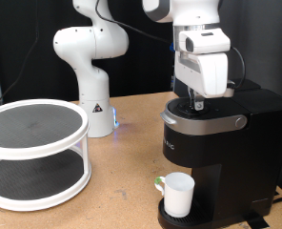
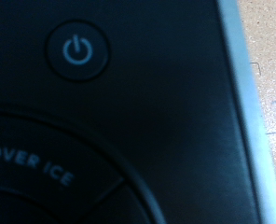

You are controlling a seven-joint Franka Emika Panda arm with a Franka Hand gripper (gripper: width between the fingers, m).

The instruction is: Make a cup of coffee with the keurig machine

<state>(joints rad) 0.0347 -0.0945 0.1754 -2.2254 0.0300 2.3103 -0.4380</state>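
Observation:
The black Keurig machine (image 1: 217,157) stands at the exterior view's right, lid down. The white cup (image 1: 178,194) sits on its round drip tray under the spout. My gripper (image 1: 198,101) hangs straight down onto the machine's top, fingertips at or just above the top panel. The wrist view is filled by that black top panel: a round power button (image 2: 76,50) and part of a ring of buttons lettered "OVER ICE" (image 2: 31,163). My fingers do not show in the wrist view. I see nothing held.
A white two-tier round rack (image 1: 34,153) with dark mesh shelves stands at the exterior view's left. A second white robot arm base (image 1: 91,72) stands behind it on the wooden table (image 1: 122,181).

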